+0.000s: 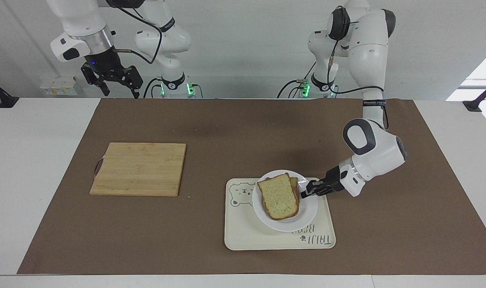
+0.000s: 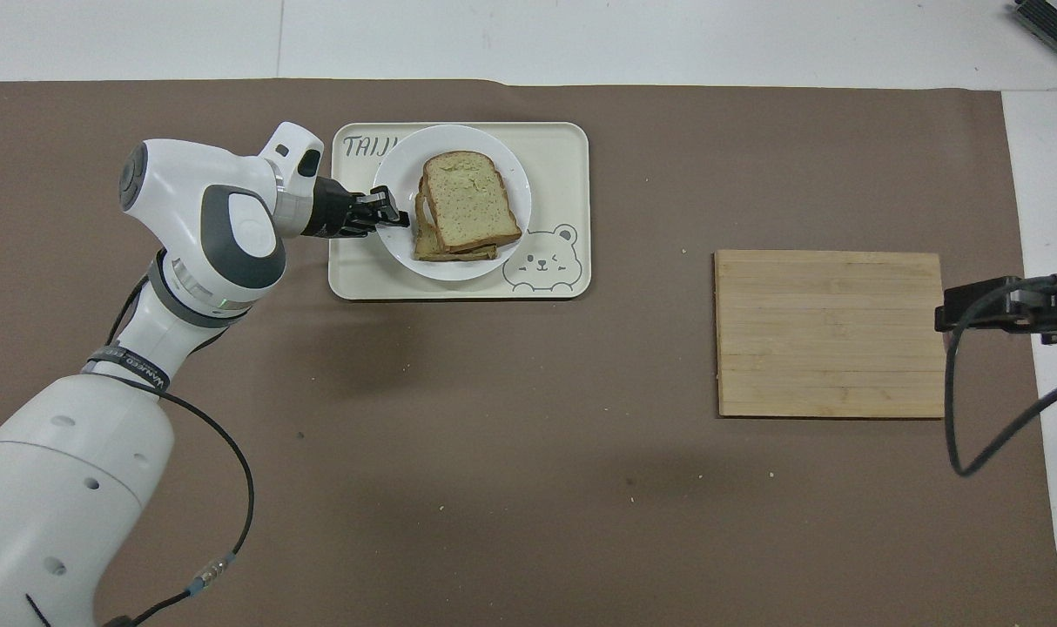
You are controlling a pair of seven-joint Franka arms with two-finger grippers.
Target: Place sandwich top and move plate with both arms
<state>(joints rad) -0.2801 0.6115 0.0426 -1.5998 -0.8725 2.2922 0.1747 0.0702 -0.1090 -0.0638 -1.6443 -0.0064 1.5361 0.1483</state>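
**Q:** Why is the brown mat-covered surface (image 1: 243, 120) laid out this way?

**A:** It carries two stations. The rectangular bamboo cutting board (image 1: 139, 169) lies toward the right arm's end. The cream rectangular tray with a bear drawing (image 1: 267, 236) lies toward the left arm's end and appears to serve as the delivery point.

**Q:** Where is the small round white plate (image 1: 307, 212)?

**A:** Over or on the tray; contact cannot be confirmed. It bears the sandwich, with the pale speckled top slice of bread (image 1: 278, 196) lying on the lower slice, so placement looks complete.

**Q:** Why is the left hand (image 1: 308, 191) low and tilted?

**A:** A side approach lets its fingers clamp together on the plate rim at the left arm's side without disturbing the bread.

**Q:** And the right hand (image 1: 117, 86)?

**A:** Its fingers are spread apart and empty. The arm waits raised above the surface's right side, clear of the transfer path.
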